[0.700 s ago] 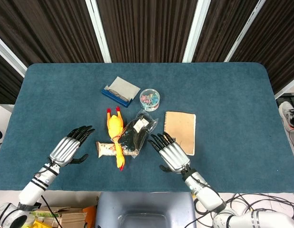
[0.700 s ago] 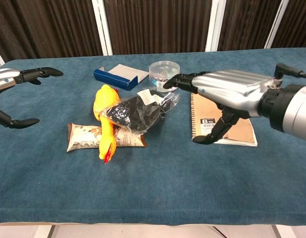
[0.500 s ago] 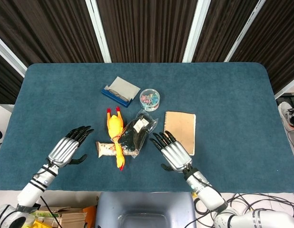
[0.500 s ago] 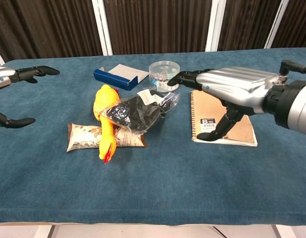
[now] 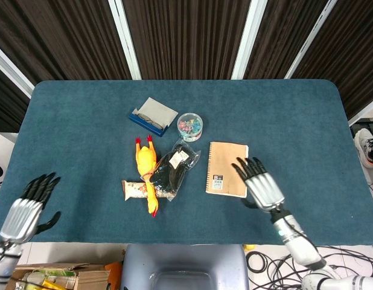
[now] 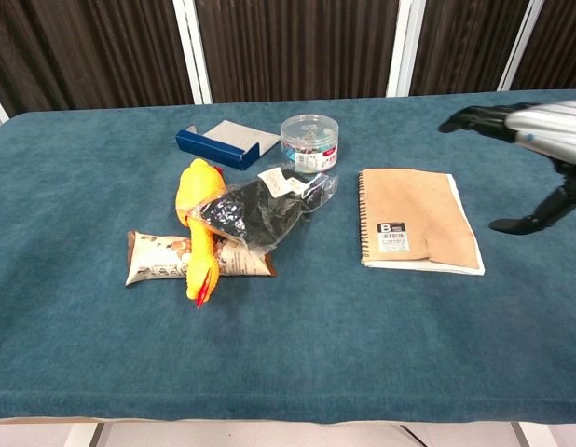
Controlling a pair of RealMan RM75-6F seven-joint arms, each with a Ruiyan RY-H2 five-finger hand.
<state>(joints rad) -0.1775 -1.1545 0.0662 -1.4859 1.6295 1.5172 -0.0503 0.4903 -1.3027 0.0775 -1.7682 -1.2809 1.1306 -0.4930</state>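
My right hand (image 5: pixel 261 186) hovers open just right of the brown spiral notebook (image 5: pixel 227 177), fingers spread, holding nothing; in the chest view it shows at the right edge (image 6: pixel 540 130) beyond the notebook (image 6: pixel 418 228). My left hand (image 5: pixel 23 209) is open at the table's front left corner, far from every object, and is out of the chest view. A yellow rubber chicken (image 5: pixel 146 166) lies across a snack bar wrapper (image 5: pixel 134 190), with a clear bag of black items (image 5: pixel 173 168) leaning against it.
A blue box with a grey card (image 5: pixel 153 115) and a round clear tub of coloured clips (image 5: pixel 190 125) sit behind the pile. The blue cloth table (image 5: pixel 295 121) ends near both hands at the front edge. Dark curtains hang behind.
Both hands have drawn outward: the right moved from the black bag to the notebook's right side, uncovering it; the left pulled back from the snack bar to the front left corner.
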